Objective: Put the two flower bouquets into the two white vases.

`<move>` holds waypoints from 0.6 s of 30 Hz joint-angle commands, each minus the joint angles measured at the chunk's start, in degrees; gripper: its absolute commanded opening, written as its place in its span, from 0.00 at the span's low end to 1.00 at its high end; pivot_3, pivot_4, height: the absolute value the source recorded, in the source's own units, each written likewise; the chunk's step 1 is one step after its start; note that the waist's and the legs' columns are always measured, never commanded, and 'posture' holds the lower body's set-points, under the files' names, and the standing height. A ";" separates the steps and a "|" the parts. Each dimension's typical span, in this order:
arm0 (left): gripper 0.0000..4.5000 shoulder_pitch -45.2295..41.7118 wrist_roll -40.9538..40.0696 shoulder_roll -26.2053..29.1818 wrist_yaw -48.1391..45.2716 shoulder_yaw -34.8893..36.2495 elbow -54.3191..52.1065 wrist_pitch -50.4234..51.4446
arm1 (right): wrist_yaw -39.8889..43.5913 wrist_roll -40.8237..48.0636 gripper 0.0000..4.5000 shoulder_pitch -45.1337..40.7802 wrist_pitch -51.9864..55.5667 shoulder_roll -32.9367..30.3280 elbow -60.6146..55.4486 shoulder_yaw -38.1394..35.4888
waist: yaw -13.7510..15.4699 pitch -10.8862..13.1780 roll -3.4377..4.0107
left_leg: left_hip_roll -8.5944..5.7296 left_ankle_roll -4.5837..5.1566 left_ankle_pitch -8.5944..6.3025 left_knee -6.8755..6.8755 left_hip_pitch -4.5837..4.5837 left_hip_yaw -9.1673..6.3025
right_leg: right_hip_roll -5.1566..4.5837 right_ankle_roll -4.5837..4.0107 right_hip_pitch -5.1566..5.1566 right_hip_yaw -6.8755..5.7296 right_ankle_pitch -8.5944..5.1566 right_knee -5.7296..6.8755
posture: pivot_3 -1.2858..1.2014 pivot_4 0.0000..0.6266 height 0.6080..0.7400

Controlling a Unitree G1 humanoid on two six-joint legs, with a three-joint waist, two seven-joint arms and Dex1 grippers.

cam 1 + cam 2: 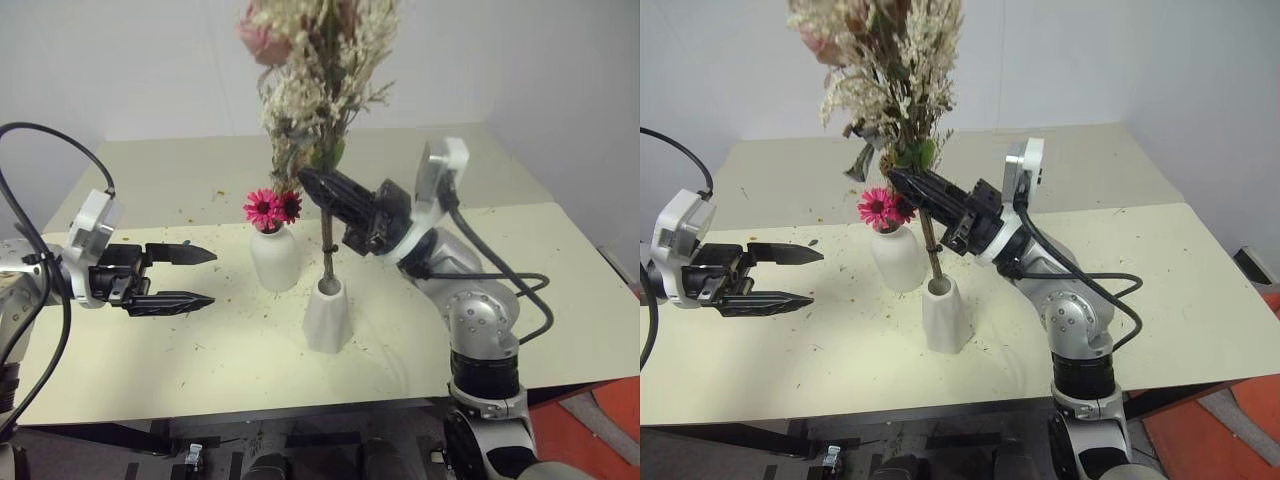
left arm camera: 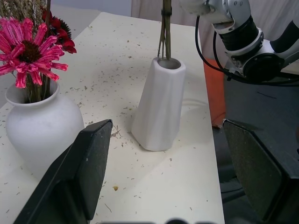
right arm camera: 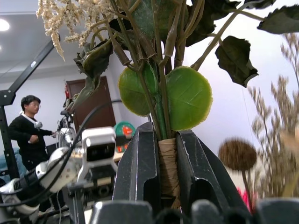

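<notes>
My right gripper (image 1: 318, 186) is shut on the wrapped stems of the bushier bouquet (image 1: 312, 75), cream sprigs with green leaves and a pink rose. Its stem ends reach down into the mouth of the tapered white vase (image 1: 327, 315). In the right wrist view the fingers (image 3: 140, 168) clamp the taped stem bundle (image 3: 168, 170). The slim bouquet with magenta daisies (image 1: 272, 207) stands in the rounder, narrow-necked white vase (image 1: 274, 257) just behind and to the left. My left gripper (image 1: 203, 277) hangs open to the left of both vases, holding nothing.
Dried flower bits litter the cream table (image 1: 560, 290). The table's front edge runs close below the tapered vase. A person (image 3: 27, 130) stands far off in the right wrist view.
</notes>
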 commanded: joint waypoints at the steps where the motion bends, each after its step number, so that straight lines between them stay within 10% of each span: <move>1: 0.91 -1.08 0.22 0.25 0.00 0.48 -0.14 -0.60 | 0.37 1.11 0.05 -0.04 -0.85 -0.32 -1.87 0.05 | -0.03 0.00 0.00 | 0.00 0.00 0.00 0.00 0.00 0.00 | 0.00 0.00 -0.01 0.00 0.00 0.00 | 0.52 0.24 1.00; 15: 0.91 -1.40 0.32 0.73 -0.11 0.62 -0.28 -0.09 | 3.25 -0.04 0.05 4.03 -1.30 -1.59 -0.22 3.04 | 0.01 0.00 0.00 | 0.07 0.00 0.00 0.00 0.02 0.01 | 0.07 0.00 0.00 -0.01 0.00 -0.01 | 0.52 0.24 1.00; 18: 0.91 -1.58 0.37 0.71 -0.03 0.49 -0.29 -0.06 | 3.54 -0.20 0.26 4.34 -1.48 -1.62 0.30 3.02 | 0.01 0.00 0.00 | 0.07 0.00 0.00 0.01 0.02 0.01 | 0.07 0.00 0.01 -0.01 0.00 -0.01 | 0.52 0.24 1.00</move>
